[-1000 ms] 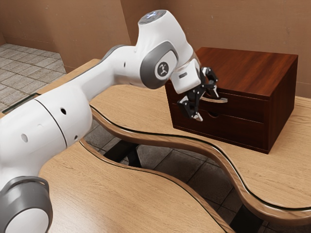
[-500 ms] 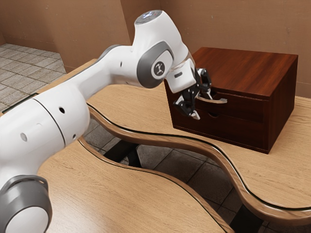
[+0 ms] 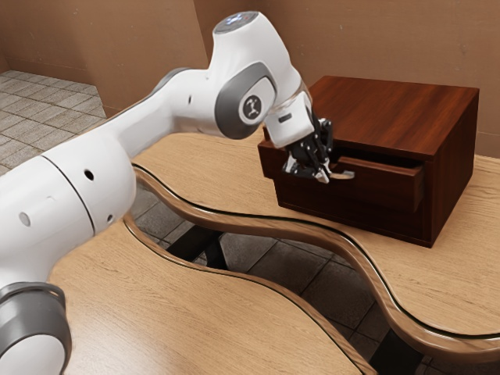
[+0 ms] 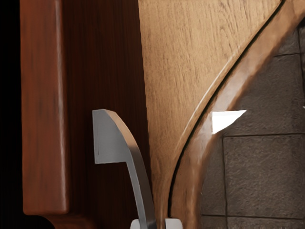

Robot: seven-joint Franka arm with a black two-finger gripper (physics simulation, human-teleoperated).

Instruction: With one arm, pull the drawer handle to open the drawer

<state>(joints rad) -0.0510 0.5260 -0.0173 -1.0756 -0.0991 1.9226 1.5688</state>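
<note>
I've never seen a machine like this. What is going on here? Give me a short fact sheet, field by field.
fingers: closed on the handle, one on each side
handle: grey curved bar on the top drawer
top drawer: partly pulled out
lower drawer: shut
cabinet: dark wood, standing on the table
</note>
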